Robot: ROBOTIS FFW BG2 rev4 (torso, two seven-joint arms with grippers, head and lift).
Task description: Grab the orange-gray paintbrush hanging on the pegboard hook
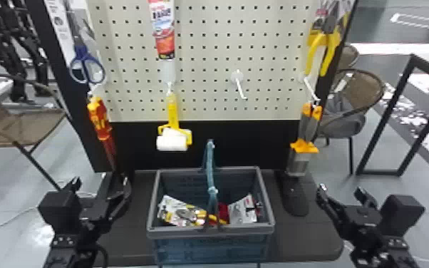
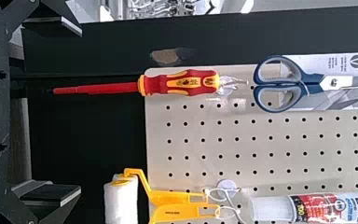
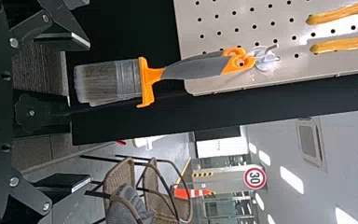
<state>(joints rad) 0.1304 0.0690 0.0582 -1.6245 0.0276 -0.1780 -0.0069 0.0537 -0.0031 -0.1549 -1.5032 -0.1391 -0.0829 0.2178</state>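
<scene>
The right gripper point(image 3: 84, 112) had its jaws spread wide, with nothing between them. The paintbrush point(image 3: 193, 67) hung by its handle's end from a hook point(image 3: 274, 47) on the pegboard point(image 3: 223, 21), ahead of those jaws and off toward one finger, touching neither. In the head view it hung above the right jaws and a little toward the robot's left. Its bristles point(image 3: 105, 83) were the part nearest the fingertips, the gray handle farther out.

The left gripper point(image 2: 74, 109) was likewise wide open and empty, a screwdriver point(image 2: 182, 83) hanging beyond its jaws.

The brush looked light, its handle stiff and probably smooth, its bristles soft enough to bend under a squeeze. The best hold seemed the middle of the handle, between the orange collar point(image 3: 147, 84) and the loop, with the jaws centered on it first. Held by the bristles, it would likely have swung or slipped coming off the hook.
</scene>
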